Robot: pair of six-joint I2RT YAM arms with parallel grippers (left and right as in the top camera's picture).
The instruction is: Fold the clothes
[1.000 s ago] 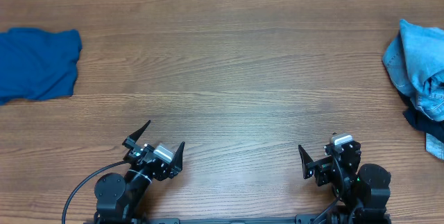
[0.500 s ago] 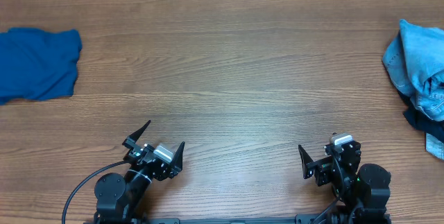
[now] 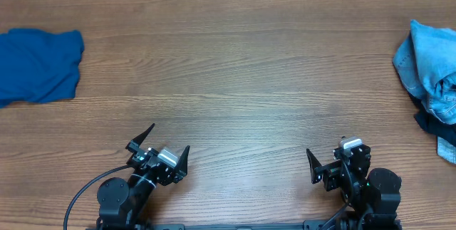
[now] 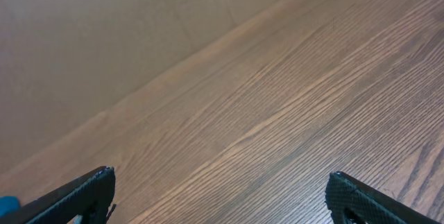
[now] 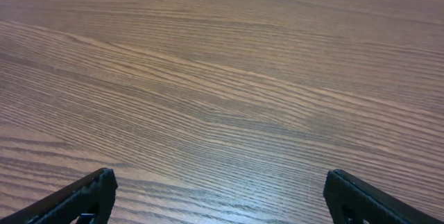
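A royal-blue cloth [image 3: 35,65] lies flat at the table's left edge. Crumpled light-blue denim jeans [image 3: 431,63] lie in a heap at the right edge, with a dark navy garment [image 3: 429,124] showing under them. My left gripper [image 3: 168,142] is open and empty at the front left, far from both. My right gripper [image 3: 329,149] is open and empty at the front right. The left wrist view shows open fingertips [image 4: 90,191] over bare wood and a sliver of blue cloth [image 4: 7,203]. The right wrist view shows open fingertips [image 5: 94,191] over bare wood.
The wooden table [image 3: 235,73] spans the whole view. Its far edge [image 4: 180,64] meets a plain tan wall in the left wrist view. Both arm bases sit at the front edge.
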